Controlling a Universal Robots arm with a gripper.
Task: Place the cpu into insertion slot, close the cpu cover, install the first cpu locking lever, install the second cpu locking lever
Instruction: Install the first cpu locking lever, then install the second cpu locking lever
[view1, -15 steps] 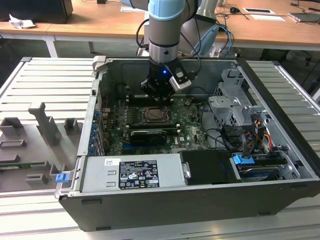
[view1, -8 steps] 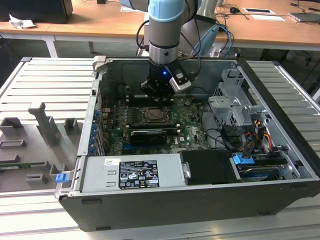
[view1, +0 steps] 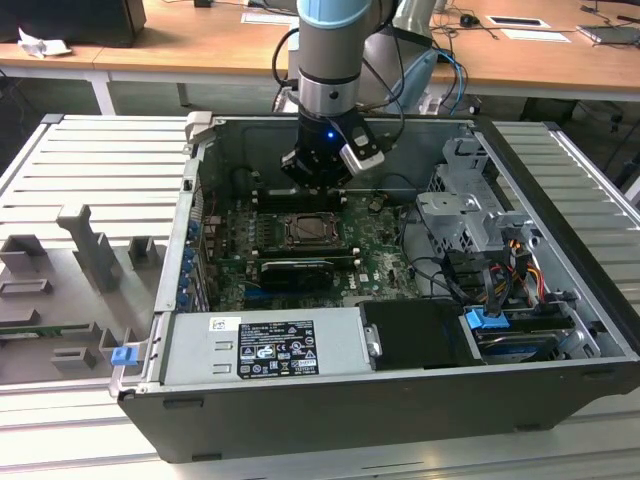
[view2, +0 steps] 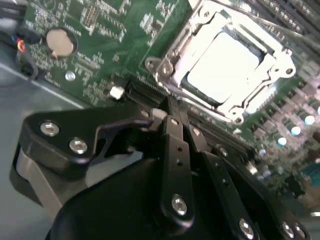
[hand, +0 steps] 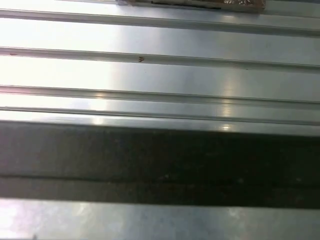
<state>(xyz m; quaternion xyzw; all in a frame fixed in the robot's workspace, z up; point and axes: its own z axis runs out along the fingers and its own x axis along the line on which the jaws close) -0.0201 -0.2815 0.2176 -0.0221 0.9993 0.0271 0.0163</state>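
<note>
The cpu (view2: 226, 61) is lying flat in the insertion slot (view1: 313, 231) on the green motherboard (view1: 375, 255), its pale metal face turned upward and glaring under the light in the second wrist view. Being square, it is showing no long axis. The cpu cover (view2: 272, 62) is resting down around it, its silver frame bordering the chip on all sides.

The gripper (view2: 167, 117) is hanging just beside one edge of the socket, a little above the board, with its black fingers (view2: 175, 145) pressed together and gripping nothing. In the exterior view the arm (view1: 328, 60) is reaching straight down from above into the open computer case (view1: 560, 330), its wrist sitting over the board just behind the socket. The case is lying on its side on a ribbed metal counter (view1: 90, 160).
</note>
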